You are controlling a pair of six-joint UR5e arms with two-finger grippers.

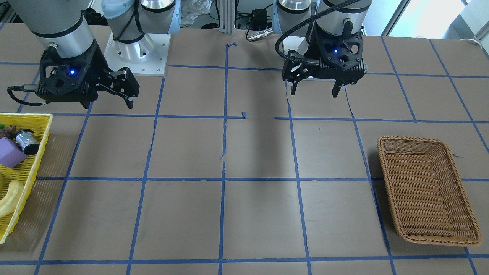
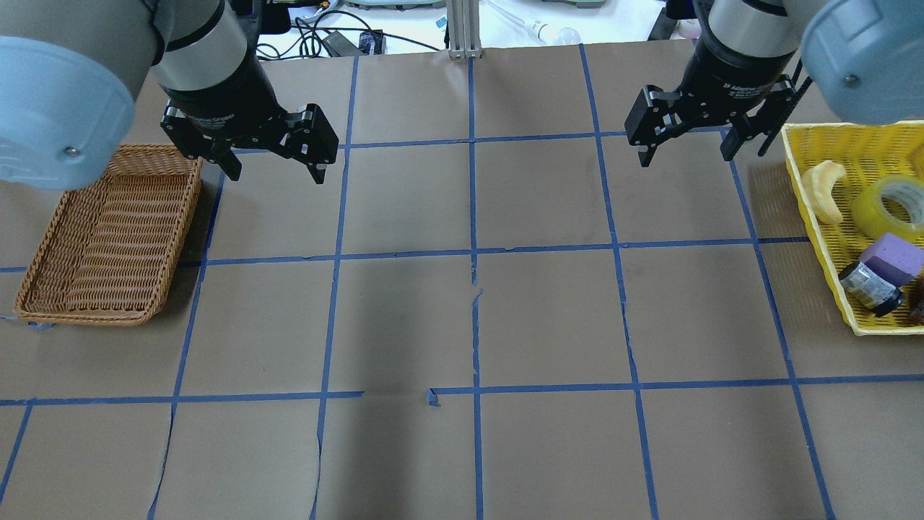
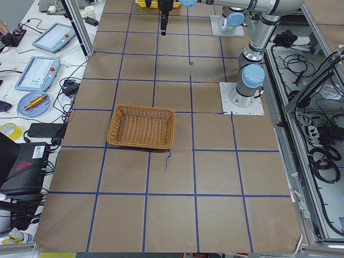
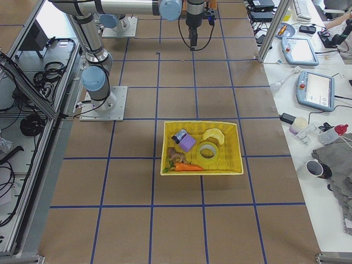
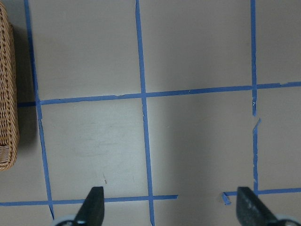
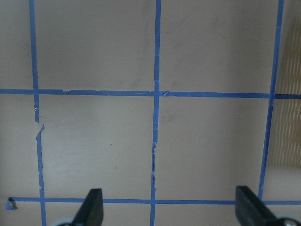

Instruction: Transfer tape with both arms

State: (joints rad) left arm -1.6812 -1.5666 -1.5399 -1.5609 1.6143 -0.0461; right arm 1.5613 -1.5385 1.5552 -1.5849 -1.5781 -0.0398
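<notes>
Tape (image 2: 889,206): lying flat in yellow basket (image 2: 803,184) at right end of table (image 2: 548,318), between pale curved piece (image 2: 827,189) and purple block (image 2: 892,258). Small silver-and-black cylinder (image 2: 870,287) just beside block. Orange carrot (image 4: 187,167) along one wall of same basket.
Right gripper (image 2: 686,155): hovering above table just left of yellow basket, jaws wide apart, holding nothing, well apart from tape.
Left gripper (image 2: 276,172): hovering near wicker basket (image 2: 108,314) at left end, jaws wide apart, holding nothing.
Wrist views: only table and blue grid lines (image 5: 143,94) below jaws, plus edge of wicker basket in left one.
</notes>
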